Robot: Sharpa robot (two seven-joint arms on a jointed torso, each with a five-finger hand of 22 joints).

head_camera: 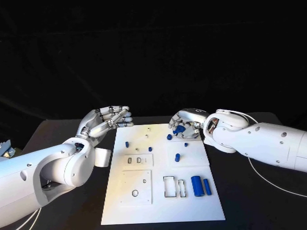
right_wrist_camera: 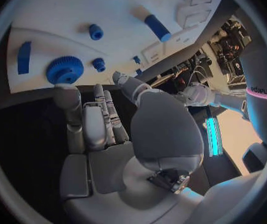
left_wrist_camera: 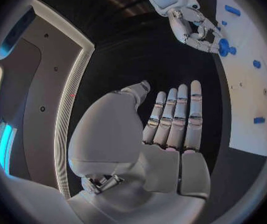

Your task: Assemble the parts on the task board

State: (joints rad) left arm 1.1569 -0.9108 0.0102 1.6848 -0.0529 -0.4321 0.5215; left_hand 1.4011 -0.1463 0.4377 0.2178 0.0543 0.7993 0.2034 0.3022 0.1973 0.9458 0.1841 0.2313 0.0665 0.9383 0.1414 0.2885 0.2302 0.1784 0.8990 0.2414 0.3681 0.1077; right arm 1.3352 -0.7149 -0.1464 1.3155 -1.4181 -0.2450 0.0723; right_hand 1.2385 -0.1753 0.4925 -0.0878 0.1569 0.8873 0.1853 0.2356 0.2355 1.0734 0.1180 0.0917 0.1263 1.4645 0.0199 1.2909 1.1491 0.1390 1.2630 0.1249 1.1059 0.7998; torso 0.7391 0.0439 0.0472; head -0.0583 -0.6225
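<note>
- Head view: the right hand [head_camera: 186,125] hovers over the far right corner of the task board [head_camera: 160,201], fingers curled by a blue gear [head_camera: 179,129]; whether it grips the gear I cannot tell. The left hand [head_camera: 105,122] waits off the board's far left edge, fingers apart, empty.
- Left wrist view: the gear [left_wrist_camera: 223,46] sits at the right hand's fingertips.
- Right wrist view: the gear [right_wrist_camera: 64,69] lies on the board beyond the fingers [right_wrist_camera: 65,97]; a cylinder [right_wrist_camera: 156,27] lies farther off. The step looks like picking up the gear; next comes a firm grasp and seating it. Small pegs [right_wrist_camera: 98,64] nearby crowd the approach.
</note>
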